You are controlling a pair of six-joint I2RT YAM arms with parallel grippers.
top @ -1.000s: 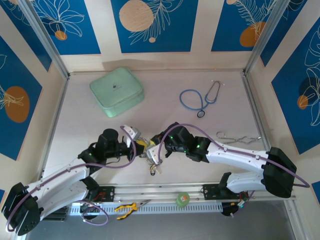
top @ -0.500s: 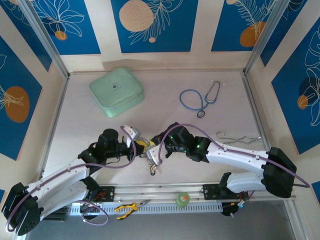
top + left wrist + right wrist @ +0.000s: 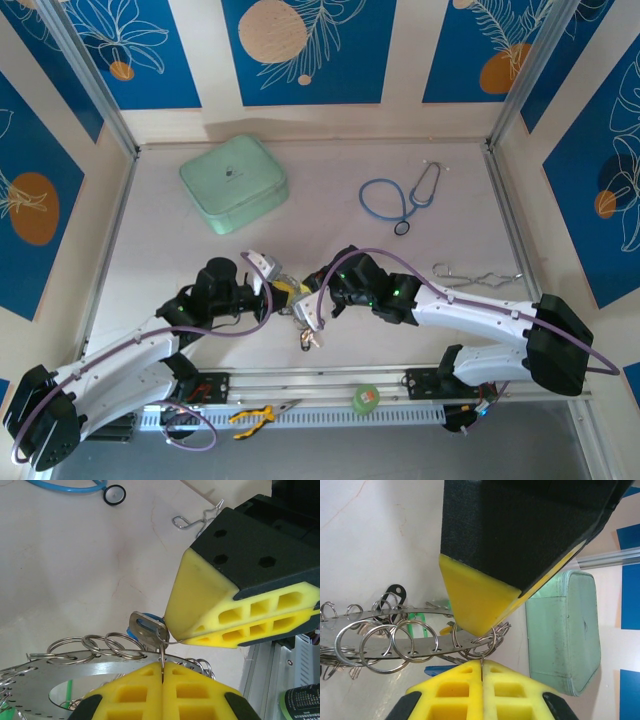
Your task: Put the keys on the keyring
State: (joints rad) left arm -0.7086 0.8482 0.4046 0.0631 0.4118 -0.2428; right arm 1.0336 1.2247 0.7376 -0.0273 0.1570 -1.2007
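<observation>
Nothing much has shifted since the earlier top views: both arms hold the same crouch, and only the dangling bunch of keys (image 3: pixel 307 338) looks a shade different. The keyring (image 3: pixel 30 677) hangs off the tabletop (image 3: pixel 330 240) between the two hands, just below the middle of the top view. In the left wrist view its flat notched plate lies at lower left. Its rim is strung with small split rings (image 3: pixel 107 644), and one key with a blue tag (image 3: pixel 144 630) sits by the right hand's tip. I judge the plate stiff, thin and slick, light enough but awkward because its loose rings swing and snag, so it is best pinched edge-on at the rim. The keys look small, light and slippery, better taken by the head or by their loop than by the blade. The left hand (image 3: pixel 162 671) is pressed fully closed at the keyring's rim with a sliver of metal between its pads. Whether that is the plate or one of its rings I cannot tell. The right hand (image 3: pixel 482 669) is likewise squeezed closed, on a thin wire loop (image 3: pixel 171 641) that seems to carry the blue-tagged key. Both arms reach in from the lower corners, elbows bent and low, and the hands meet tip to tip at an angle. A mint case (image 3: pixel 233 182) and a blue stethoscope (image 3: pixel 400 200) lie well apart towards the top.
</observation>
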